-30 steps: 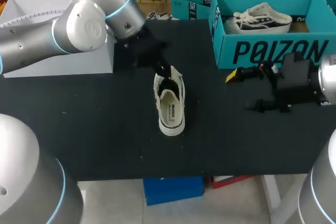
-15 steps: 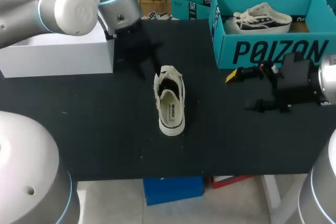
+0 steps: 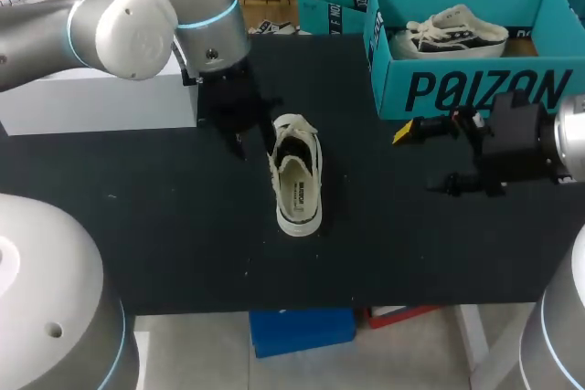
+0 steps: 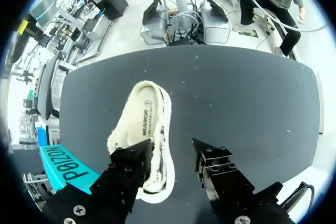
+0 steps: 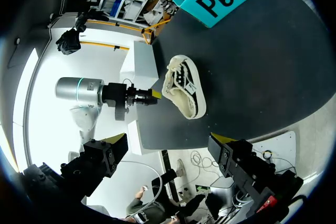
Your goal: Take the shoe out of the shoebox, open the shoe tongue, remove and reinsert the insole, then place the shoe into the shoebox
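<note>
A cream low-top shoe (image 3: 298,178) lies on the black table (image 3: 164,226) near its middle, tongue end toward the back, with the insole showing inside. My left gripper (image 3: 251,130) hovers just behind and left of the shoe, open and apart from it. In the left wrist view the shoe (image 4: 143,135) lies ahead of that gripper (image 4: 170,158), partly under one finger (image 4: 131,163). My right gripper (image 3: 422,160) stands open over the table's right side, holding nothing. The right wrist view shows the shoe (image 5: 185,90) far ahead of the right gripper (image 5: 168,150). The teal shoebox (image 3: 475,89) stands at the back right.
A second shoe (image 3: 452,32) lies inside the teal shoebox. A white box (image 3: 101,98) stands at the back left, beside my left arm. Another teal box (image 3: 334,6) sits behind the table's back edge.
My left gripper has opened, let go of the shoe's tongue end and drawn back to the left. The tongue now stands loose. The right arm has not moved.
</note>
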`<state>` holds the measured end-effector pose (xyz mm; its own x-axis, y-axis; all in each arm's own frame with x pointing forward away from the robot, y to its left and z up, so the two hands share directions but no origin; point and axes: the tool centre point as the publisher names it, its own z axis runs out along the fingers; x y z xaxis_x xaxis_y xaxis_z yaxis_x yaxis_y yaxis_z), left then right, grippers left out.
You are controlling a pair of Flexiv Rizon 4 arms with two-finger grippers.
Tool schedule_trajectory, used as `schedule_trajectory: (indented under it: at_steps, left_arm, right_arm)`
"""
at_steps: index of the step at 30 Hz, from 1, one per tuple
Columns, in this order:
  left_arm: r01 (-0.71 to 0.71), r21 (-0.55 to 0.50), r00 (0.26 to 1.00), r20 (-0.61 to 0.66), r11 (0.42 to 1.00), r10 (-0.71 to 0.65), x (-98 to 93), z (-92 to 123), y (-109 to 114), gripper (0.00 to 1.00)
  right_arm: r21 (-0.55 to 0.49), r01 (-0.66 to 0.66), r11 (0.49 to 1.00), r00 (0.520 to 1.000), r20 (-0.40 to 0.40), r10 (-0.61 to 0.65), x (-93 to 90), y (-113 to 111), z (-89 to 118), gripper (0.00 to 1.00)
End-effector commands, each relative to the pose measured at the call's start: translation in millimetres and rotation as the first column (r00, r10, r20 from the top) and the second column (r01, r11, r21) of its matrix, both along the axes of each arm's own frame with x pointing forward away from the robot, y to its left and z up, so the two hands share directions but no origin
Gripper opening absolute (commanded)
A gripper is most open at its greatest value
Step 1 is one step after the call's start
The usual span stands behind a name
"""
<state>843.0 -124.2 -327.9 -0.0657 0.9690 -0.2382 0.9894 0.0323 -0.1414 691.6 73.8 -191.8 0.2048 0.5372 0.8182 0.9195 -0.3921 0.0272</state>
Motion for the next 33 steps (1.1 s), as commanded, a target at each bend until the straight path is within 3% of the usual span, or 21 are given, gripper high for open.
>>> schedule_trajectory:
  at_steps: [1,12,33]
  left_arm:
    - [0.007,0.007,1.0,0.002,1.0,-0.007,5.2,-9.7,-6.0,0.47]
    - [0.042,0.031,0.999,0.016,0.999,-0.042,13.7,-23.3,-13.3,0.47]
    - [0.046,0.083,0.996,0.069,0.995,-0.052,10.0,-58.1,-14.4,0.45]
  right_arm:
    - [-0.001,0.001,1.0,1.0,0.0,-0.001,0.1,0.6,-0.1,1.0]
    - [-0.001,0.001,1.0,1.0,0.0,-0.001,0.1,0.6,-0.1,1.0]
    - [-0.001,0.001,1.0,1.0,0.0,-0.001,0.1,0.6,-0.1,1.0]
